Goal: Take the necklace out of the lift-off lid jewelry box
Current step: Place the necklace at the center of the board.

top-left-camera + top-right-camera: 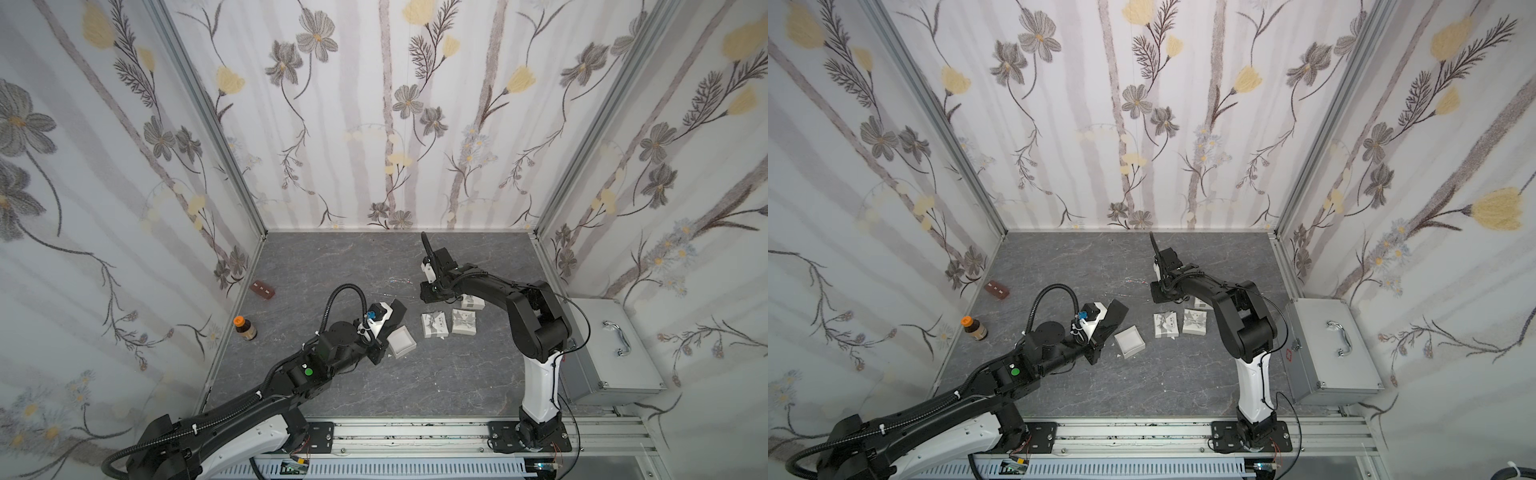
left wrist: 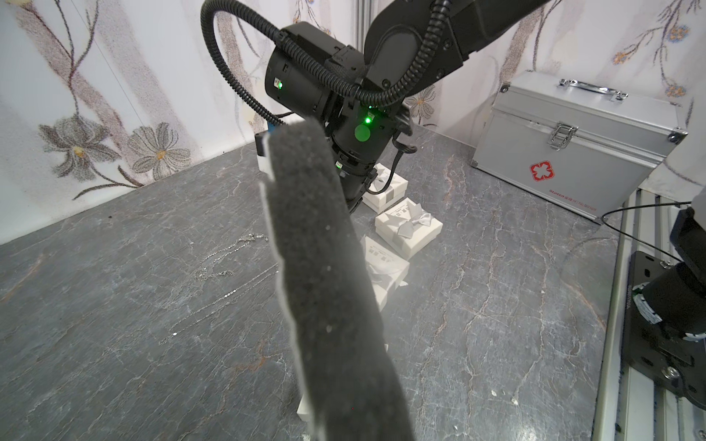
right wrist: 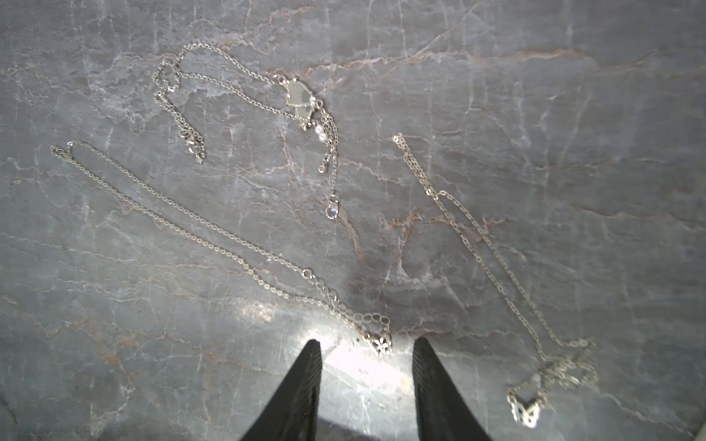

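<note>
a: how do the arms stand?

b: the left arm (image 1: 257, 399) lies low from the near left corner and stretches toward the middle of the table (image 1: 332, 257). its wrist is just beside the open box (image 1: 401, 341). the right arm (image 1: 536, 328) rises at the near right, folds at a high elbow and runs back past the bow boxes (image 1: 463, 322). its wrist camera looks down on the stone.

a: and the fingers?

b: the left gripper (image 1: 394, 311) is closed on a grey foam pad (image 2: 324, 267), held up off the table. the pad hides the fingers in the left wrist view. the right gripper (image 3: 366, 341) has its fingers (image 3: 301, 389) parted with nothing in them. i cannot tell whether the tips touch the table.

a: where is the necklace?

b: out of the box, flat on the table. the necklace (image 3: 237, 256) runs away from the right gripper, its flower charm just ahead of the gap. two other chains lie near it, apart: one with a pale pendant (image 3: 300, 97), one on the far side (image 3: 496, 261). the box shows white inside.

a: anything to read?

b: the case (image 2: 573, 152) bears a red emblem with a line of red writing under it, too small to read. the small print on the bow boxes' lids is unreadable too. the label on the orange-capped bottle (image 1: 245, 328) by the left wall cannot be made out.
</note>
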Robot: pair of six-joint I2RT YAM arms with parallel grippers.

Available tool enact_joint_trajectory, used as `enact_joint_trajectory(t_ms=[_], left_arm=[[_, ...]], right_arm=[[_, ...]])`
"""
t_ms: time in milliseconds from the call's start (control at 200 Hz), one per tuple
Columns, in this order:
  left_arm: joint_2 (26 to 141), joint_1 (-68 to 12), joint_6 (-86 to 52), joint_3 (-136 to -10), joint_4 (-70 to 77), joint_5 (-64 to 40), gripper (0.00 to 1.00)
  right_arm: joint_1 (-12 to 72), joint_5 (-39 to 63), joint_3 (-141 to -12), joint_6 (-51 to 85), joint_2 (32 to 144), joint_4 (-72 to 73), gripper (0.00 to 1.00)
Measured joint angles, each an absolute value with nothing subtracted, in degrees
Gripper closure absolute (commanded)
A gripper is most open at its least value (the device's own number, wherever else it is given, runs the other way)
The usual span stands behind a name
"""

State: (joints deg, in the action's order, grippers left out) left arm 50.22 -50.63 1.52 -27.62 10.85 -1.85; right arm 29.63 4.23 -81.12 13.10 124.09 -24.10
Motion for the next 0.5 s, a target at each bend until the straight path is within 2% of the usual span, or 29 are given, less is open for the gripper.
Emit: enact_joint_trajectory(t_ms=[150,200,370,500], left_arm=[[50.9,-49.4,1.2,-28.1,10.7,-3.9,1.0],[51.1,-48.7,1.1,-28.5,10.7,-5.2,1.0],[51.8,-46.0,0.0,-30.2,8.9,-13.1,1.0],[52.3,-44.4,-0.2,-32.2,7.3,-19.9,1.0]], right_arm=[[29.5,4.6,-78.0,11.8,118.9,-24.4,0.53],[29.1,7.8,-75.5,10.5,115.7,-23.7,0.52],[28.4,20.2,-65.8,5.0,103.8,-18.7,0.4],[28.1,29.9,-58.2,2.0,94.6,-13.7,0.36]])
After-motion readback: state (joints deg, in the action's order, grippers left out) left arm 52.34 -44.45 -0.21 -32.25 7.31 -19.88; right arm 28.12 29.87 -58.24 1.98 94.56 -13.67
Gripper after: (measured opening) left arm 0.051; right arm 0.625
